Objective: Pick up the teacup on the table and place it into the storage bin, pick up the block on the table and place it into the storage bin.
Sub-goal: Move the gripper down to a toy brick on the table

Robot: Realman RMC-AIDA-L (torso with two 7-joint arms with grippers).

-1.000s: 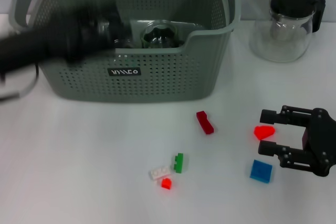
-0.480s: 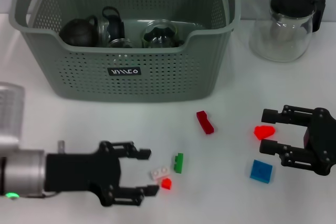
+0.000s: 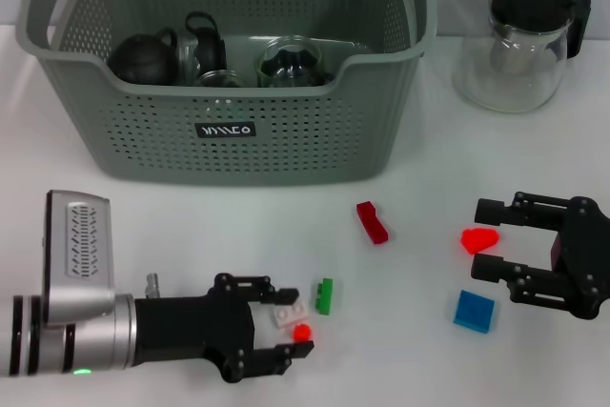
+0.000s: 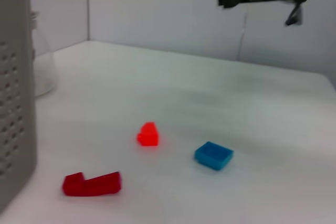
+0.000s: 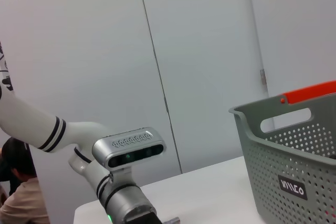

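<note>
The left gripper (image 3: 284, 328) is held low over the white bench (image 3: 172, 235), fingers spread apart around the white block (image 3: 288, 312) and the small red block (image 3: 302, 333), in front of the storage bin (image 3: 229, 131). The white block's long axis is angled slightly toward the green block (image 3: 325, 295) just beside it. A glass teacup (image 3: 289, 63) is seen inside the storage bin. The right gripper (image 3: 488, 240) is parked right of the bin, fingers apart and empty, high above a red piece (image 3: 479, 239).
</note>
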